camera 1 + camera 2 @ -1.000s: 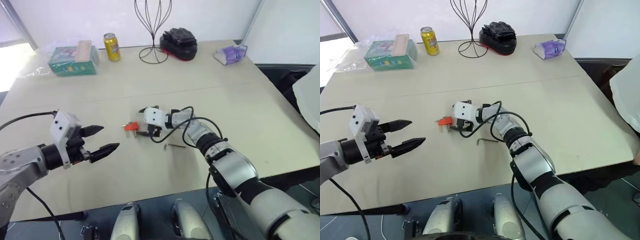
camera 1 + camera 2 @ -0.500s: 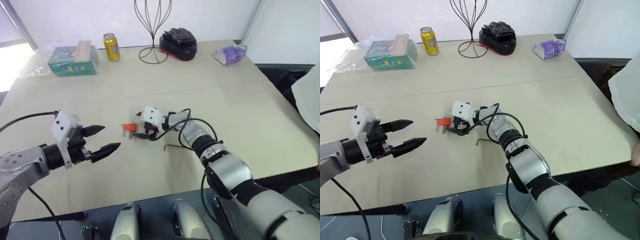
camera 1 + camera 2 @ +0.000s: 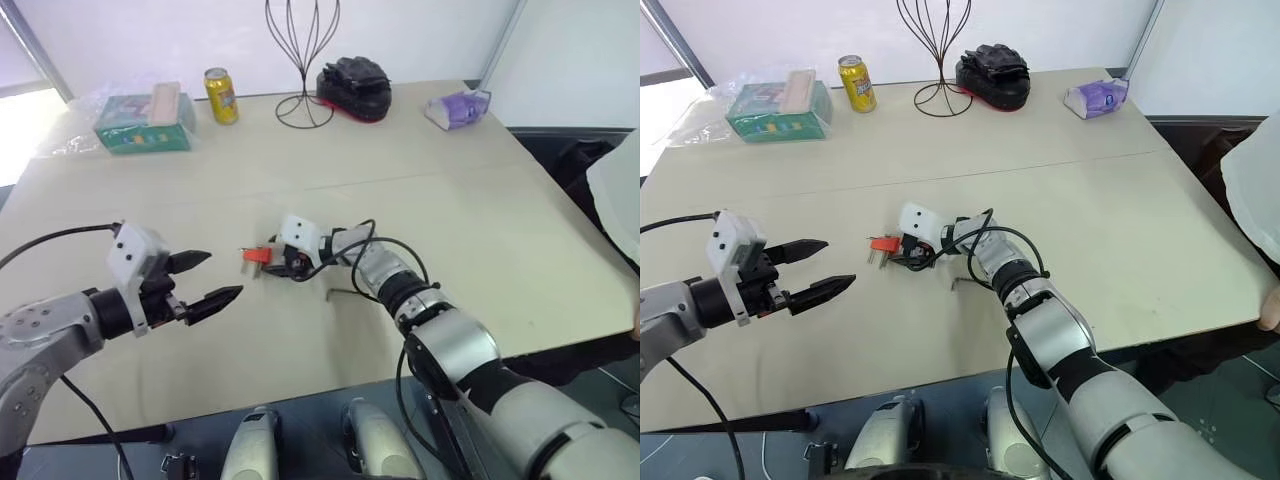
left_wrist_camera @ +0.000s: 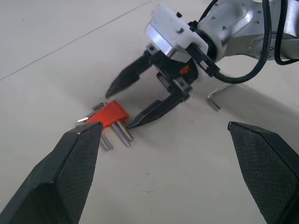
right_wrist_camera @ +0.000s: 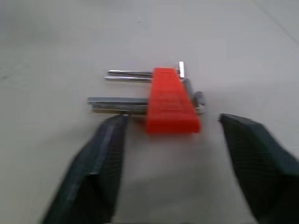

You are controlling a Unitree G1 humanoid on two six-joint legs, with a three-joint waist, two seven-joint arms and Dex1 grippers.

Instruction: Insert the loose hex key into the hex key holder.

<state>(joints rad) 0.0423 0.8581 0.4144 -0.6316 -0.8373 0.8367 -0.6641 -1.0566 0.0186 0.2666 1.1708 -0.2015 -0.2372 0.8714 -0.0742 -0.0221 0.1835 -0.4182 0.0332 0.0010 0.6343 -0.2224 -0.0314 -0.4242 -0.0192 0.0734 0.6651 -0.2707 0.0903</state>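
Both pairs of jaws stand apart and grip nothing. On the right gripper (image 4: 124,105) the two black fingers (image 4: 154,110) are spread with their tips low over the table (image 3: 480,230), one on either side of the near end of the hex key holder (image 4: 108,115). From the right wrist view the orange-red block (image 5: 169,100) lies just ahead of the fingertips and in line with the gap between them; it is not between the fingers, and whether a tip touches it cannot be told. The holder lies flat on the table, with short grey metal keys sticking out of it mainly on the robot's side.

The loose hex key (image 3: 347,293) lies flat on the table beside the right forearm, on the robot's side of it and behind the right gripper, apart from the holder. Its short bent end (image 4: 213,100) is visible from the left wrist view. Neither gripper touches it.

The left gripper (image 3: 205,280) hovers above the table to the left of the holder, well apart from it, with its fingers wide and pointing toward the holder and the right gripper.
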